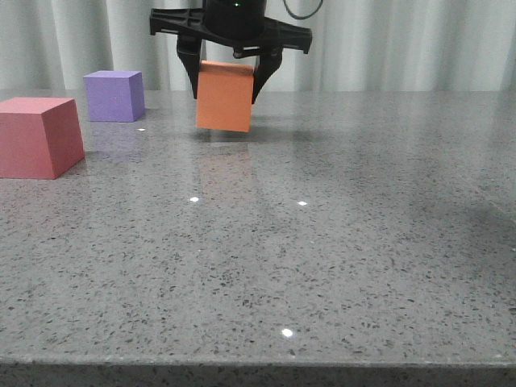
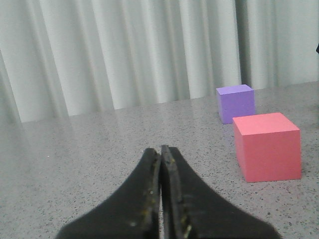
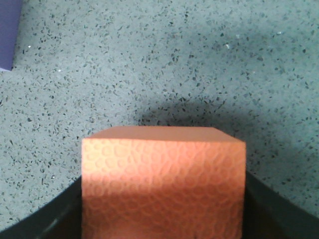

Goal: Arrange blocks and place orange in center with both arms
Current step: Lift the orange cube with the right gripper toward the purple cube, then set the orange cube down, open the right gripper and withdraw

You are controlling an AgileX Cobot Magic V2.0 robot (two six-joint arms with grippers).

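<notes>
My right gripper is shut on the orange cube and holds it slightly tilted, just above the grey table, toward the back middle. In the right wrist view the orange cube fills the space between the jaws of the right gripper. The red-pink cube sits at the left, and the purple cube sits behind it. My left gripper is shut and empty, low over the table. From it the red-pink cube and the purple cube stand apart to one side. The left gripper does not show in the front view.
The grey speckled table runs to its front edge. A pale curtain hangs behind the table. A corner of the purple cube shows at the edge of the right wrist view.
</notes>
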